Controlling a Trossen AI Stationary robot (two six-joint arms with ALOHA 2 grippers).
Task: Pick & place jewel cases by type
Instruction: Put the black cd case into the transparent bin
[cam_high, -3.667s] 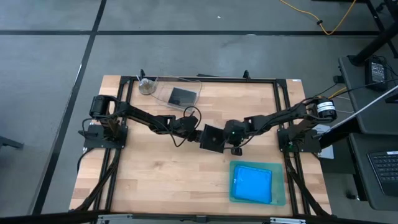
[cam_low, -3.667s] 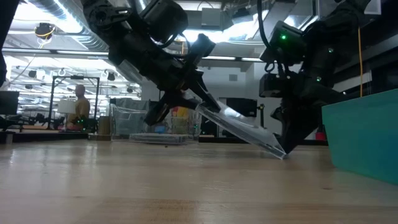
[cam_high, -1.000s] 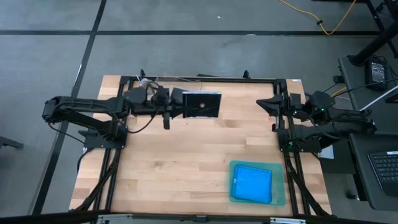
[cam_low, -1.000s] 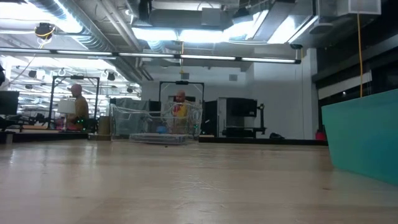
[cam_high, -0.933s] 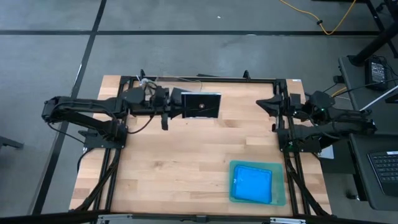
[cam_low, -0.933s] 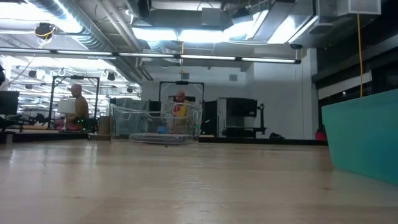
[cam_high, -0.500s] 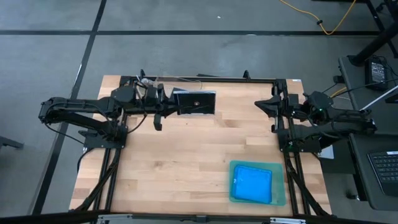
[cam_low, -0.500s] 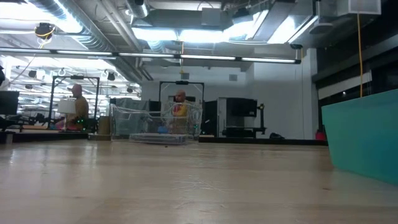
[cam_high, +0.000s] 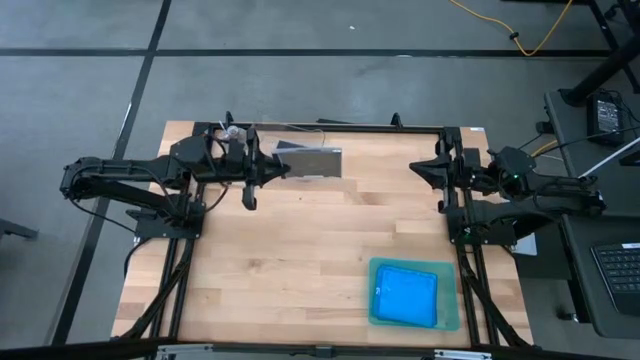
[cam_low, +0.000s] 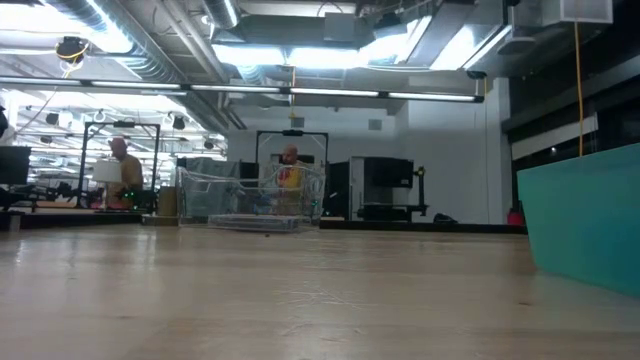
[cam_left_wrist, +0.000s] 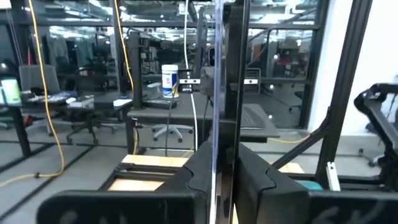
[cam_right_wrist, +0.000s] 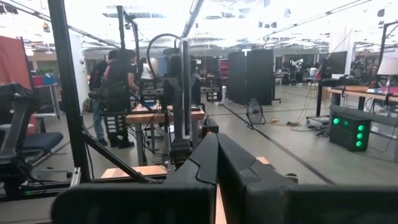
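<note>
My left gripper (cam_high: 270, 167) reaches level over the table's far left, shut on a dark square jewel case (cam_high: 312, 161). In the left wrist view the case (cam_left_wrist: 225, 74) shows edge-on between the gripper's (cam_left_wrist: 226, 163) two fingers. The case hangs above a clear tub (cam_low: 250, 203) at the far edge, which is mostly hidden in the high view. A bright blue jewel case (cam_high: 405, 295) lies flat in the green tray (cam_high: 452, 300) at the near right. My right gripper (cam_high: 420, 169) waits shut at the table's right edge, its fingers together (cam_right_wrist: 216, 158). My left gripper pinches the dark case between its two fingers, at the case's left edge (cam_left_wrist: 224, 146). The fingers (cam_left_wrist: 202, 171) come level from the table's left. The case is lifted clear of the table and stands nearly on edge, reaching out past the fingertips toward the right.
The green tray's wall (cam_low: 585, 215) rises at the right in the low view. Black frame rails (cam_high: 350, 128) run along the table's far and side edges. Bare wood (cam_high: 290, 260) spans the table's middle and near left. A person (cam_low: 122, 165) stands in the room behind.
My left gripper has drawn back toward the table's left edge and risen a lot, still shut on the dark case. Its wrist has rolled, so the case has turned from a flatter tilt toward standing on edge and looks narrower from above.
</note>
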